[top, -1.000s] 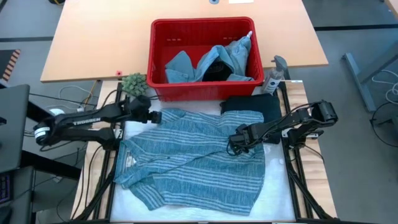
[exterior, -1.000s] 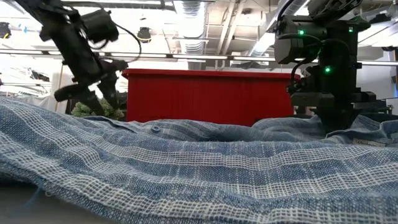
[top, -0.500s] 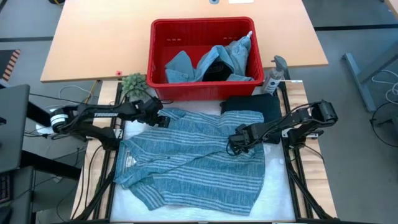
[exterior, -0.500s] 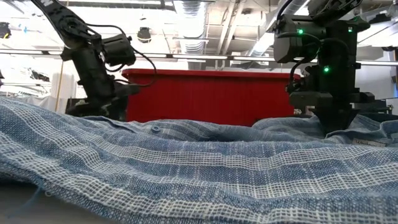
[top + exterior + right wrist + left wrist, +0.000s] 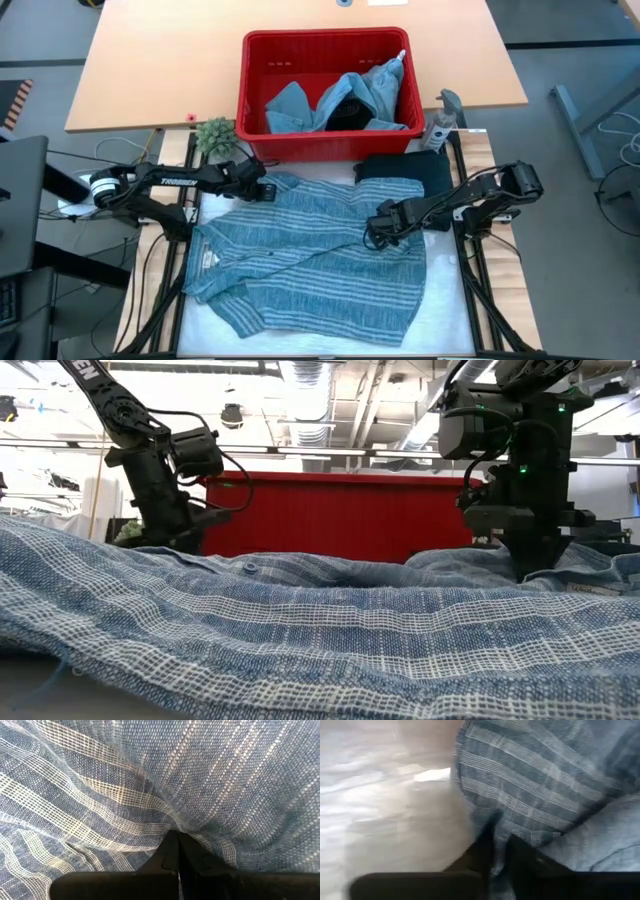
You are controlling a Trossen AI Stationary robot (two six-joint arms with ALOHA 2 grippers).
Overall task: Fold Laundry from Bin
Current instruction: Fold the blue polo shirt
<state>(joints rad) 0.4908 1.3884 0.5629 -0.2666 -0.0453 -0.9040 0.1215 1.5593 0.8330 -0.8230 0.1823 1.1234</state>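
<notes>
From above, the whole striped shirt (image 5: 310,255) lay spread flat on the desk (image 5: 130,80), with the red bin (image 5: 325,90) beyond it holding light blue denim pieces (image 5: 295,105) and a dark garment (image 5: 345,112). A folded black garment (image 5: 405,168) sat between the bin and the shirt's far right corner, and a small green plant (image 5: 214,135) stood by the bin's left corner. The low view lost all of that layout, showing mostly rumpled striped cloth in front, both arms over it and the bin's slotted wall (image 5: 330,515) behind.

The left gripper (image 5: 262,188) sat at the shirt's far left edge; its wrist view showed the jaws nearly together with a pinch of striped fabric (image 5: 530,805) between them, bare desk to one side. The right gripper (image 5: 380,228) pressed down on the shirt's right half, jaws clenched on a gathered ridge of the weave (image 5: 170,800), which puckered outward from the tips.

The shirt was blue-grey with pale bands, wrinkled, its near hem bunched.
</notes>
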